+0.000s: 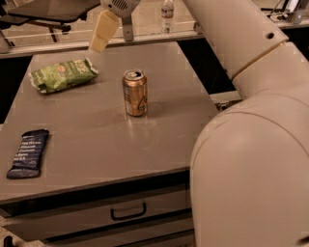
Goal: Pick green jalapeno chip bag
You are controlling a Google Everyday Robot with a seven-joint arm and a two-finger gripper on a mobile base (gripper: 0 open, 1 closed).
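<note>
A dark navy wrapped bar with white lettering [28, 153] is seen lying flat at the near-left edge of the grey metal surface [96, 140], well apart from everything else. Further back on the left side, the light-green crinkled jalapeno chip bag [63, 75] is shown lying flat and untouched, its long side running roughly left to right and its orange-red logo facing up. Above and just behind the bag's right end, the cream-coloured gripper [99, 41] hangs in the air, angled down and to the left towards the bag; whether it is spread or pressed together cannot be told. To the right of the bag, a tan aluminium drink can [134, 92] stands upright near the middle of the surface, and a clear water bottle [167, 14] is seen beyond the far edge. The right of the picture is filled by the robot's pale arm [241, 34]. The approach is judged to be under way, with the grasp not yet made. It would be done best if the gripper were brought down over the bag's middle and closed across its short width, pinching the crinkled film gently, with the can kept clear of the arm.
</note>
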